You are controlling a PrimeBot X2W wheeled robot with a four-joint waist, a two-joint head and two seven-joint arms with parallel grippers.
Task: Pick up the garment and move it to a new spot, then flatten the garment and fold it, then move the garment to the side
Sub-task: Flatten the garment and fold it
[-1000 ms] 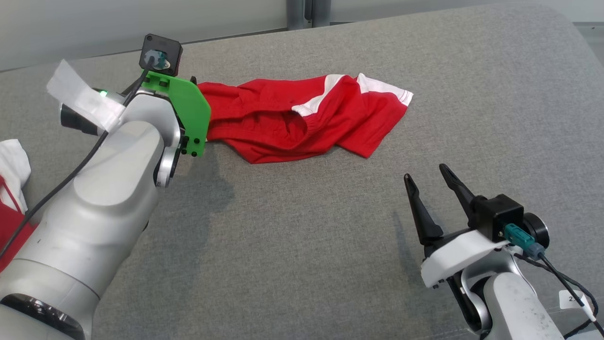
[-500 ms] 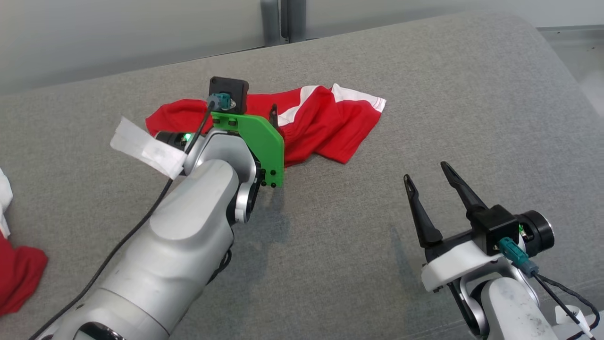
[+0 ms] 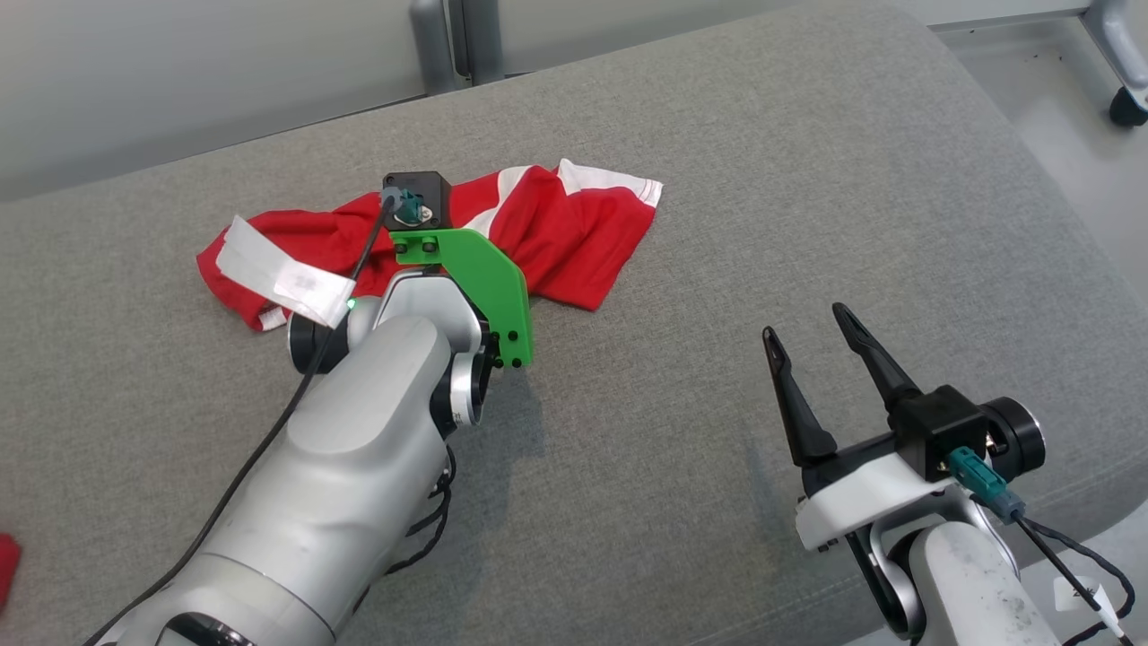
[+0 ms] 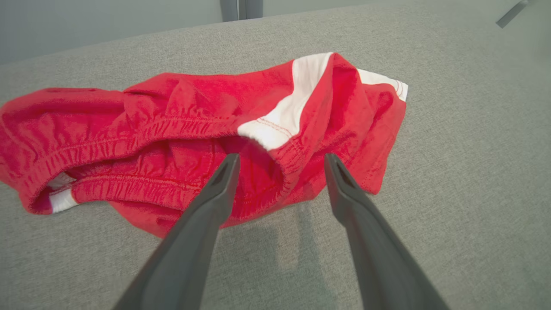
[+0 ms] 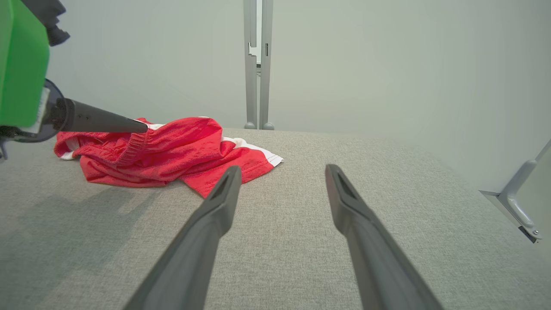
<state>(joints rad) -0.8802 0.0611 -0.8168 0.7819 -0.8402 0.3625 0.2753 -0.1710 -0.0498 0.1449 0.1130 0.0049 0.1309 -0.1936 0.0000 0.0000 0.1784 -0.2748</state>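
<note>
Pick-up is in hand: the left gripper (image 4: 280, 158), jaws spread wide, has the red garment (image 4: 172, 125) at its tips and should press in and pinch, while the right gripper (image 3: 805, 323), also open, sits well apart.

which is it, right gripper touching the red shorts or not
Apart: head view shows bare grey cushion between the right gripper and the red shorts.

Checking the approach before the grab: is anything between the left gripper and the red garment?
Nothing visible does. The open left gripper is right at the waistband of the garment, with bare grey cushion around them.
</note>
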